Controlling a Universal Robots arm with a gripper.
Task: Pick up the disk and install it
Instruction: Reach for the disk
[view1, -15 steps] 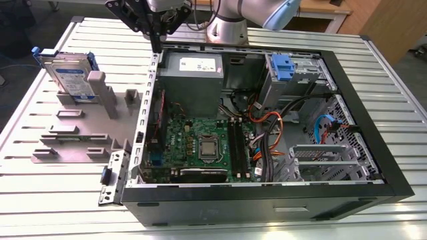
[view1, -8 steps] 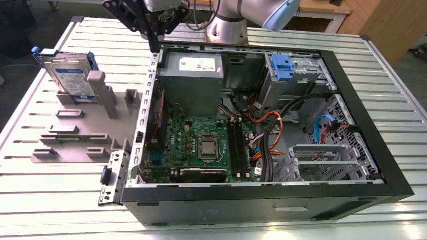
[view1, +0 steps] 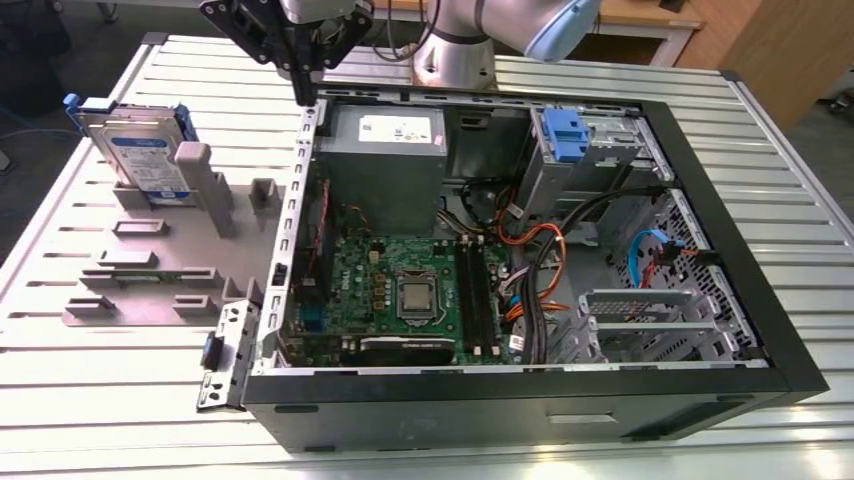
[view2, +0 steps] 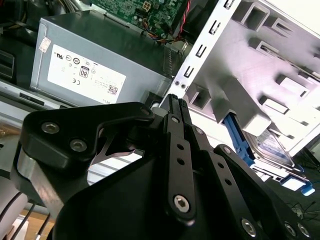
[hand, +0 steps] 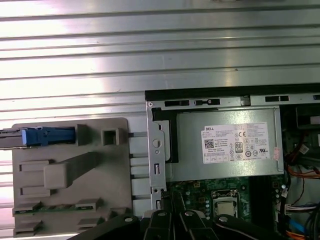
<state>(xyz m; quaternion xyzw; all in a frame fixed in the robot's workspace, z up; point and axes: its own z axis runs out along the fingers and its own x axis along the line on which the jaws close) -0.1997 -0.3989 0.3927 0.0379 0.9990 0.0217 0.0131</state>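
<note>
Disk (view1: 134, 150) standing on edge in grey fixture (view1: 134, 255), outside computer case (view1: 467, 400), beside case wall on exterior view's left; blue carrier frame round silver body. Gripper (view1: 306, 97) above that same case wall, near case corner w/ power-supply box (view1: 387, 140), well apart from disk; fingers together, nothing btwn them. Judged rigid, dense for its bulk, smooth metal faces prob. slippery, internals shock-sensitive. Best hold likely across the two flat faces at exposed top portion, clear of fixture post (view1: 194, 165); poorer pinch site at plastic frame, prob. flexible.
</note>
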